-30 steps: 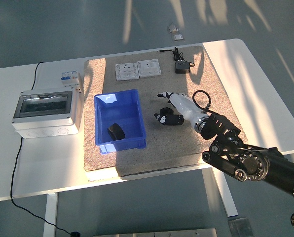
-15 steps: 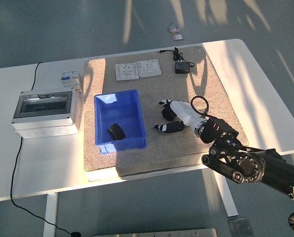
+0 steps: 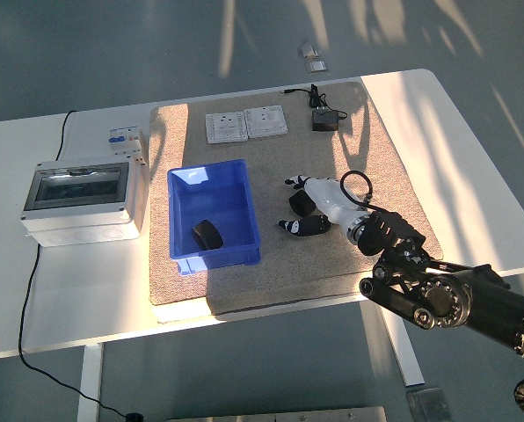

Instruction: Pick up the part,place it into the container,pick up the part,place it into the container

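Right hand (image 3: 313, 204): enters from the worktop's near right corner, white-shelled, fingers open around a black part (image 3: 301, 202) on the tan mat (image 3: 271, 264), right of centre. Blue container (image 3: 212, 215): just left of the hand, a clear strip of mat between; one black part (image 3: 207, 234) lies inside near its front wall. Two white socket plates (image 3: 246, 124) and a black adapter (image 3: 324, 120): along the mat's far edge. Grey enclosure box (image 3: 81, 199): on the white worktop (image 3: 77, 299), left edge, well apart.
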Controlling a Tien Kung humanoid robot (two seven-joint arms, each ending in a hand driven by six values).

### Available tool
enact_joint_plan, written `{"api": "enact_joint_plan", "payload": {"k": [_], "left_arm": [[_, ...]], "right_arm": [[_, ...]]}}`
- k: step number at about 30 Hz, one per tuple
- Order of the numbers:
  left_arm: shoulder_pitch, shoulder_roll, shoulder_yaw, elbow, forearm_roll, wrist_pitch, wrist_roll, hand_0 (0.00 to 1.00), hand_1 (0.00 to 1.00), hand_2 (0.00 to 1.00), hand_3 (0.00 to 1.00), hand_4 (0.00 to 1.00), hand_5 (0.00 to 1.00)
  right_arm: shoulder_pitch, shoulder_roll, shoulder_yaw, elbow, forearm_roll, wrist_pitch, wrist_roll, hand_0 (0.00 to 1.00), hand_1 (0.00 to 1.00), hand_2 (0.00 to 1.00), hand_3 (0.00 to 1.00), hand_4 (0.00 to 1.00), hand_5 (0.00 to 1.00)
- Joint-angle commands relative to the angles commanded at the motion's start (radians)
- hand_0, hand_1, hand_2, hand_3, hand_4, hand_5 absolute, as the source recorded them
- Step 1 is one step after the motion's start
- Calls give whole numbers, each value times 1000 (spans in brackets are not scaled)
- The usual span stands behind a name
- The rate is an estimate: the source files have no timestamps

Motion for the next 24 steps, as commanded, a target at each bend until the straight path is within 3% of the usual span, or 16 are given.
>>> {"api": "enact_joint_plan", "payload": {"k": [1,2,7,8,24], "left_arm": [[0,0,0,0,0,0,0,675,660,657,739,760,811],[0,0,0,0,1,0,0,675,660,657,738,760,812],[0,0,-1,0,1,-1,0,675,660,657,738,760,812],[1,0,-1,0,1,-1,0,674,660,657,739,760,812],[0,0,-3,0,3,-2,-1,675,660,656,738,760,815]], "right_arm": [[0,0,0,0,-3,-4,0,894,492,790,867,797,341],[-1,-1,0,1,-7,-11,1,838,419,695,732,399,147],[-3,-1,-3,2,-17,-30,6,838,419,695,732,399,147],[-3,-1,-3,2,-17,-33,7,777,365,640,679,131,70],[-8,0,0,-5,-46,-57,19,713,338,578,620,94,2]]}}
